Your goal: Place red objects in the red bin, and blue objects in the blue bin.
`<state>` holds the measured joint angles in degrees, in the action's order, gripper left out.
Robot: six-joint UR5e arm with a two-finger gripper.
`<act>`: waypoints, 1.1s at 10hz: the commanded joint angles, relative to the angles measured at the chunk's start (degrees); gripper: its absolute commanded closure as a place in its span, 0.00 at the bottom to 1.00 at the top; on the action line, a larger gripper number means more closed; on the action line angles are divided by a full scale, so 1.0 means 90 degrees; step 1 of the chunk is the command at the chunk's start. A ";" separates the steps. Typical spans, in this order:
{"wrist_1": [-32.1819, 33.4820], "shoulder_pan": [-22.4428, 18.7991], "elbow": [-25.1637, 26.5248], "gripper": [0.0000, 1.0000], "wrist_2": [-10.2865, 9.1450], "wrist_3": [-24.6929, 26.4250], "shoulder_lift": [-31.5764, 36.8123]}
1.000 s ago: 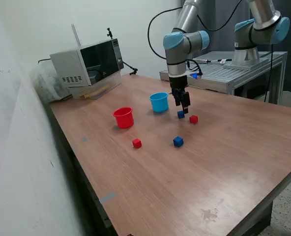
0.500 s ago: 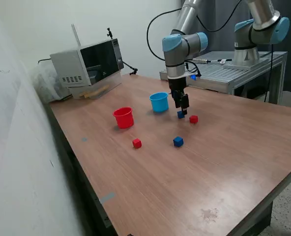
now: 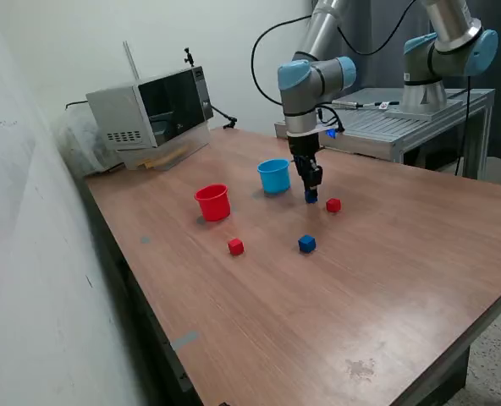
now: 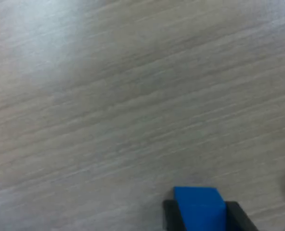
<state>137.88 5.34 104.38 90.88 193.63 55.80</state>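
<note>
My gripper [image 3: 311, 194] points down at the table beside the light-blue cup, the blue bin [image 3: 274, 176]. It is shut on a small dark-blue cube [image 3: 311, 199]. In the wrist view this cube [image 4: 199, 207] sits tight between the two black fingers [image 4: 170, 214], with blurred wood grain behind it. A red cube [image 3: 333, 205] lies just to the exterior view's right of the gripper. Nearer the camera lie a second blue cube [image 3: 306, 244] and a second red cube [image 3: 235, 246]. The red bin [image 3: 212, 202], a red cup, stands upright to the left of the blue one.
A grey microwave-like box [image 3: 149, 114] stands at the table's far left corner. A second arm [image 3: 441, 59] is mounted on a metal bench [image 3: 403, 127] behind the table. A white wall runs along the exterior view's left.
The arm has come down a little, bringing the gripper onto the blue cube. The cube has not visibly changed place. The other cubes and both cups are where they were.
</note>
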 commanded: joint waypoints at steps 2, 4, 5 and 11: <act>-0.0085 -0.0455 -0.0006 1.00 0.0000 -0.0625 0.0302; -0.0483 -0.0758 -0.0006 1.00 0.0000 -0.0635 0.1091; -0.0717 -0.0807 -0.0006 1.00 0.0009 -0.0635 0.1395; -0.0798 0.0625 0.0004 1.00 0.0039 -0.0957 0.1466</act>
<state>130.71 7.44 104.40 91.29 186.32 69.19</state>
